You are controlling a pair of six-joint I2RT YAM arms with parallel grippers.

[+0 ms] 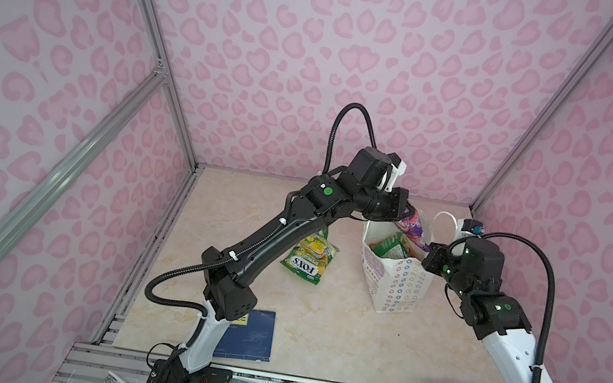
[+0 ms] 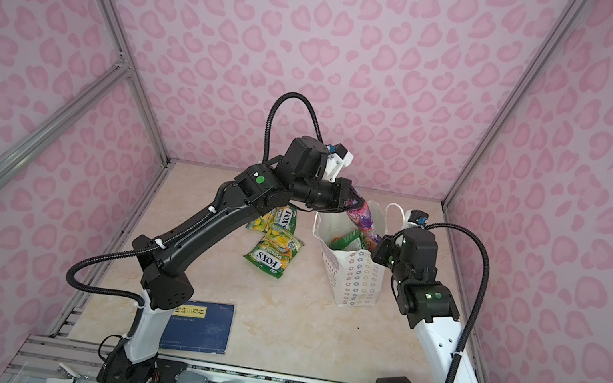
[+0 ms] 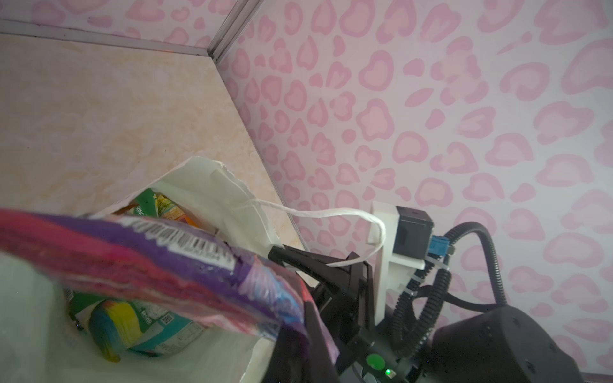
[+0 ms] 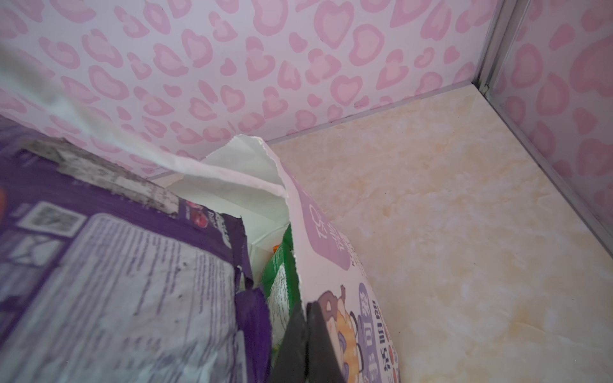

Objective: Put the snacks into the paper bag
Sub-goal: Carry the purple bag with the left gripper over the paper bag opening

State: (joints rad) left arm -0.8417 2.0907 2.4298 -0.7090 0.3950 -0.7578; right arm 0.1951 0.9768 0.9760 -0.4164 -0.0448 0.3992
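The white paper bag [image 1: 400, 286] [image 2: 355, 278] stands upright at the back right of the table. My left gripper [image 1: 407, 214] [image 2: 353, 204] is shut on a purple snack packet [image 1: 414, 231] [image 3: 149, 258] that slants down into the bag's mouth. Green and teal snacks [image 3: 146, 318] [image 1: 392, 247] lie inside the bag. My right gripper [image 1: 430, 254] [image 4: 305, 331] is shut on the bag's right wall [image 4: 328, 238] at the rim. Two green-yellow snack packets [image 2: 275, 219] [image 2: 273, 255] lie on the table to the left of the bag, partly under my left arm.
A flat dark-blue book [image 1: 251, 335] [image 2: 200, 326] lies at the front left, beside the left arm's base. The bag's cord handle [image 3: 331, 215] loops over the right wrist camera mount. Pink patterned walls close the back and both sides.
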